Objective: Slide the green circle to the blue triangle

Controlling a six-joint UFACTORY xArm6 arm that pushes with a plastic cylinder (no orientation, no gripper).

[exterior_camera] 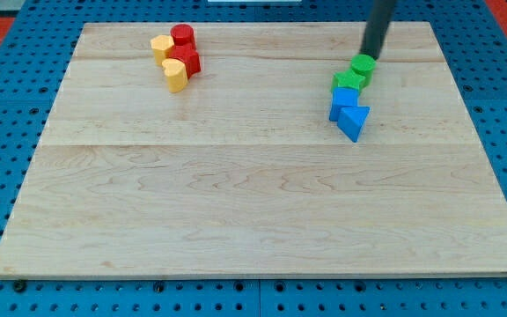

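The green circle [363, 66] sits at the view's upper right on the wooden board [236, 202]. It touches a second green block [348, 82] just below and left of it. A blue cube [342, 101] lies under that, and the blue triangle [355, 121] touches the cube's lower right. These blocks form a short chain. My tip [372, 55] stands right at the green circle's upper right edge, touching or nearly so.
A cluster at the view's upper left holds a red cylinder [182, 37], a yellow block [162, 46], a red block [187, 60] and a yellow heart-like block [175, 75]. A blue pegboard [7, 106] surrounds the board.
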